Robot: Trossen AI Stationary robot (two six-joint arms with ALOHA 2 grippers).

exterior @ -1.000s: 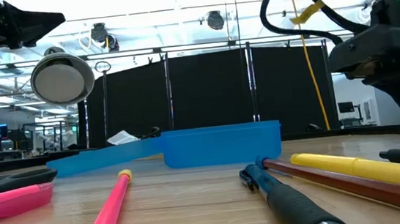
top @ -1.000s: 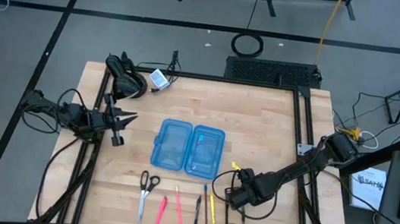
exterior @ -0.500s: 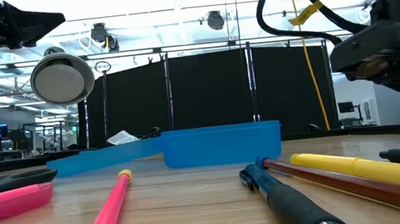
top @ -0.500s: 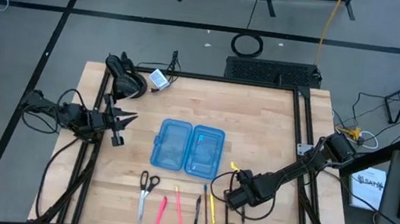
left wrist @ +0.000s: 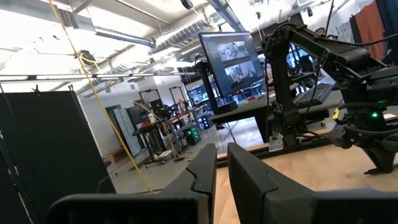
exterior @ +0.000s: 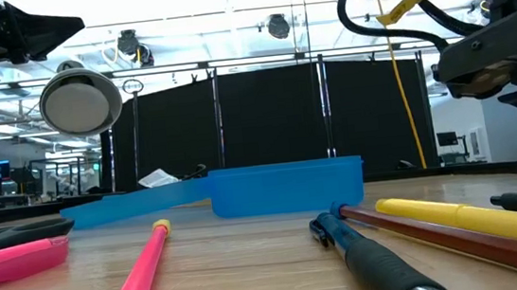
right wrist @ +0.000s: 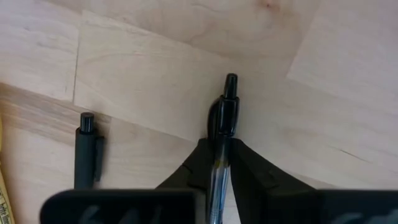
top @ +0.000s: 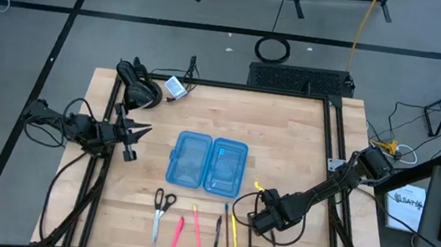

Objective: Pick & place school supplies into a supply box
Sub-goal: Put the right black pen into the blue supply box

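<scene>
The blue supply box (top: pixel 207 162) lies open at the table's middle. Along the near edge lie the school supplies: scissors (top: pixel 162 205), two pink pens (top: pixel 177 235), a black pen (top: pixel 217 234), a brown pencil (top: pixel 226 230), a yellow pen (top: pixel 234 225) and a black clear-barrelled pen (top: pixel 250 241). My right gripper (top: pixel 263 220) points down over that last pen (right wrist: pixel 227 112) and is shut on it. My left gripper (top: pixel 133 132) waits above the table's left edge, its fingers (left wrist: pixel 199 177) nearly together with nothing between them. My right gripper pinches the black pen's clear barrel (right wrist: pixel 219 163) between its two fingers, a short way below the clip and push-button end (right wrist: pixel 231 81). The fingers come from above, pointing down, one on each long side. The pen lies flat on the table.
A second black pen (right wrist: pixel 84 149) lies close beside the held one. A black lamp-like device and cables (top: pixel 141 84) sit at the far left corner. The table's black frame rail (top: pixel 336 155) runs along the right side. Bare wood lies between the box and the row.
My right gripper has stayed over the rightmost black pen and has shut on its barrel. The pen has turned and shifted a little; the other supplies lie where they were.
</scene>
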